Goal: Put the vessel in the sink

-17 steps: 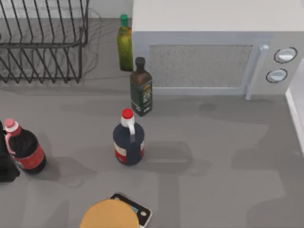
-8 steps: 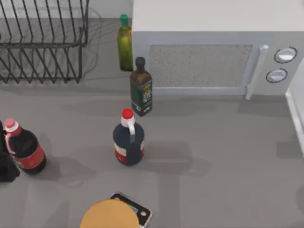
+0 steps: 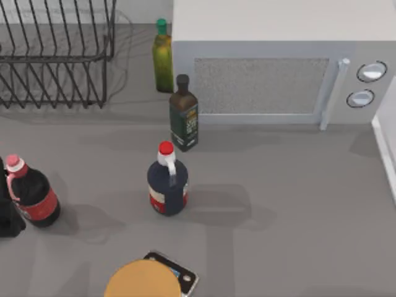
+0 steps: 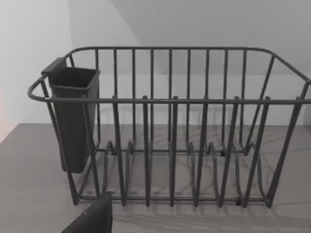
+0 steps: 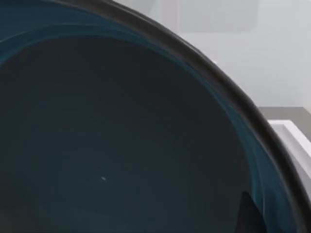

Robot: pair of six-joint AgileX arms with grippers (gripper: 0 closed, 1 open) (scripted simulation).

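The vessel [image 5: 121, 145] looms right in front of the right wrist camera, with a glossy teal-blue inside and a dark rim running along its edge. A dark fingertip [image 5: 249, 216] of my right gripper lies against the vessel's inner wall, so the gripper is holding it at the rim. Beyond the rim shows the white edge of the sink [image 5: 291, 138], which also runs along the counter's right side [image 3: 387, 145]. In the left wrist view, one dark finger [image 4: 92, 218] of my parked left gripper points at the wire dish rack [image 4: 170, 126].
A microwave [image 3: 272, 68] stands at the back. Green [image 3: 163, 55] and dark [image 3: 184, 114] oil bottles stand beside it, and a red-capped jug [image 3: 167, 182] stands mid-counter. A cola bottle [image 3: 31, 195] is at the left, a tan disc [image 3: 143, 279] on a scale at the front, and the rack [image 3: 55, 55] at the back left.
The faint shadows on the counter have drifted rightward, toward the sink edge. The bottles, rack and disc have not moved.
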